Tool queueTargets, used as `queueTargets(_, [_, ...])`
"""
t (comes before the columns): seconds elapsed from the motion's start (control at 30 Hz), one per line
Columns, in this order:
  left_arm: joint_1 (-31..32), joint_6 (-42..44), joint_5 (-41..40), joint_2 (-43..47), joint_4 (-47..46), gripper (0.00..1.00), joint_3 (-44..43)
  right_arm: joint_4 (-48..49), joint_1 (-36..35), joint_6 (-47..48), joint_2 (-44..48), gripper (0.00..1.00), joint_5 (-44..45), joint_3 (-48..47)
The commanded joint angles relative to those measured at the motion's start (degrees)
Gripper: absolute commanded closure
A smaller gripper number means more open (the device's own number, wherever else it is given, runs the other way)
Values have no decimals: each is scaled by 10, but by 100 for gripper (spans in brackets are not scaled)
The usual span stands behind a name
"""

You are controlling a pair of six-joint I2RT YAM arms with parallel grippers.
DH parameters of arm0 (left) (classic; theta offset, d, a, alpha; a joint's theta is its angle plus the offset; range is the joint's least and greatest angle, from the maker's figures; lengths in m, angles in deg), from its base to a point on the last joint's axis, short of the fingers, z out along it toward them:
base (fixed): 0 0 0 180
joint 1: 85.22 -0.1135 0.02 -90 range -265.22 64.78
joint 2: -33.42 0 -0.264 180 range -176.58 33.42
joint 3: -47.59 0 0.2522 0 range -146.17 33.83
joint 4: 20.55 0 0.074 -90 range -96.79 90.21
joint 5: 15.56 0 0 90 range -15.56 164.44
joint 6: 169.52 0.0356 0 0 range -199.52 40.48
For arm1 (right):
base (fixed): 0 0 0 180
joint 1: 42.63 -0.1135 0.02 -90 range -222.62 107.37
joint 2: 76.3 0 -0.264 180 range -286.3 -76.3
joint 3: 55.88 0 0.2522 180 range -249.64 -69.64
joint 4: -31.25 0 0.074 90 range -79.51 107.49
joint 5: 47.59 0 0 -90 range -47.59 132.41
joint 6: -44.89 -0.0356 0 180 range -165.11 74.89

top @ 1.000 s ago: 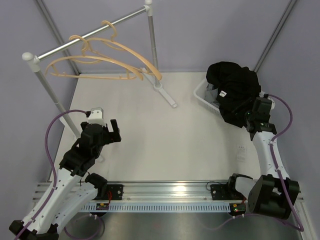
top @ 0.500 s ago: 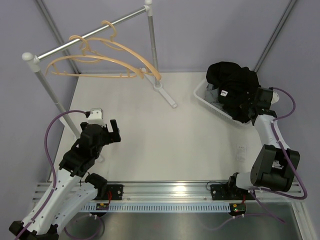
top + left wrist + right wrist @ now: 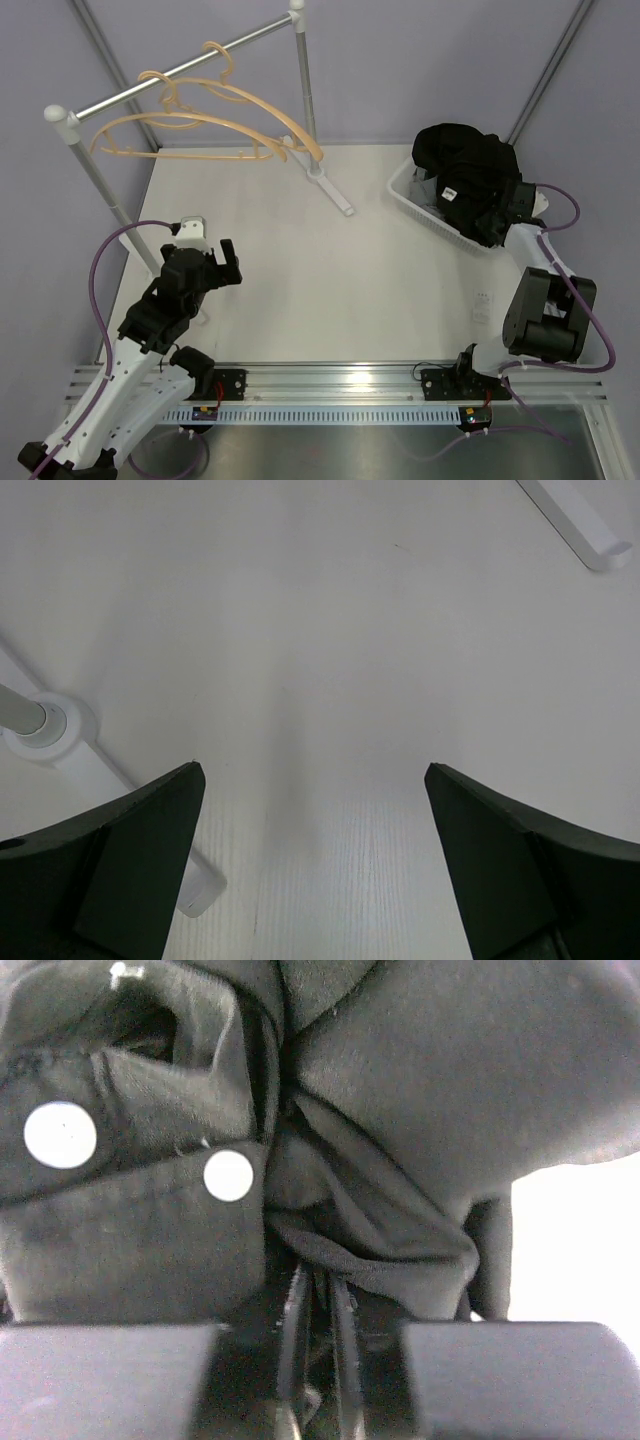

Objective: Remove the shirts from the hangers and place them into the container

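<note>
Right gripper [image 3: 515,200] has dipped lower at the basket's right edge since a second ago, and the black shirt's trailing hem is now gathered higher on the pile. Left arm unchanged.

Top view: black shirt [image 3: 465,165] is lying heaped in the basket [image 3: 402,185], spilling over its near right rim. Grey shirt [image 3: 428,190] is showing beneath it. Both hangers [image 3: 200,120] are hanging bare on the rail [image 3: 170,75]. Left gripper [image 3: 210,262] is hovering over the table [image 3: 350,280], well apart from the basket.

Left wrist: fingers [image 3: 120,860] are standing spread wide over bare table, rack foot [image 3: 45,725] to the left.

Right wrist: fingers [image 3: 110,1380] are sitting nearly together, pinching a fold of black shirt. Two white buttons [image 3: 228,1175] are showing on the cloth.
</note>
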Motion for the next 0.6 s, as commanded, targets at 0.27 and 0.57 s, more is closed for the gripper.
queueTargets(0.27, [-2,11,9,-1,-22,1,-3,-54,-83,135,134,42,61,-208])
queueTargets(0.57, [-3,10,8,-1,-22,1,-2,-27,-167,239,-47,27,-62,-393])
